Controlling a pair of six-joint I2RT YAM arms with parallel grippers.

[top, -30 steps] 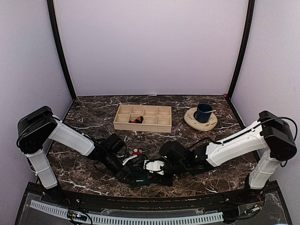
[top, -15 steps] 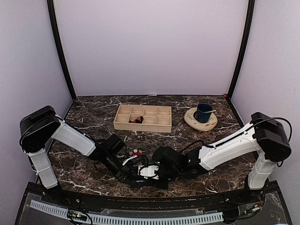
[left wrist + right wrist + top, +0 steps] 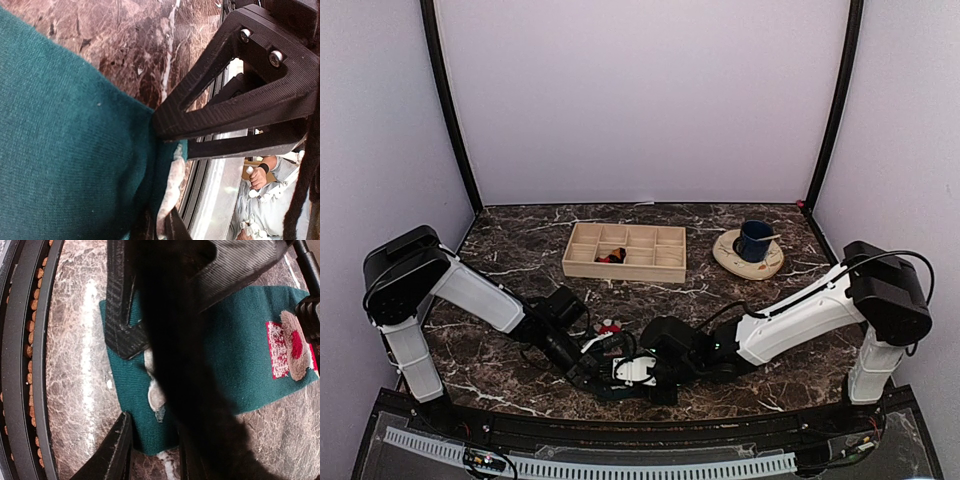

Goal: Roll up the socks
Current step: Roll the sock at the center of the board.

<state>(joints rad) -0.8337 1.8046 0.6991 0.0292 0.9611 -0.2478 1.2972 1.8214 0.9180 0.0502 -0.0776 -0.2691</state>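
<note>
The dark teal sock [image 3: 235, 355] lies flat on the marble near the front edge, its red-and-white Santa figure [image 3: 287, 347] at the end away from me. In the top view only that patch [image 3: 610, 326] shows clearly. My left gripper [image 3: 162, 227] is shut on the sock's [image 3: 60, 150] edge, where the white lining shows. My right gripper [image 3: 155, 452] is open, with its jaws on either side of the sock's near corner. The two grippers [image 3: 595, 372] [image 3: 628, 372] meet over the sock. I cannot make out the black argyle sock.
A wooden divided tray [image 3: 626, 251] stands mid-table, with a small dark and orange-red thing [image 3: 611, 257] in one compartment. A blue cup [image 3: 754, 240] sits on a saucer at the back right. The table's front rail [image 3: 20, 365] runs right beside the sock.
My right arm has reached further left, bringing its gripper up against the left gripper over the sock. The left arm has hardly moved.
</note>
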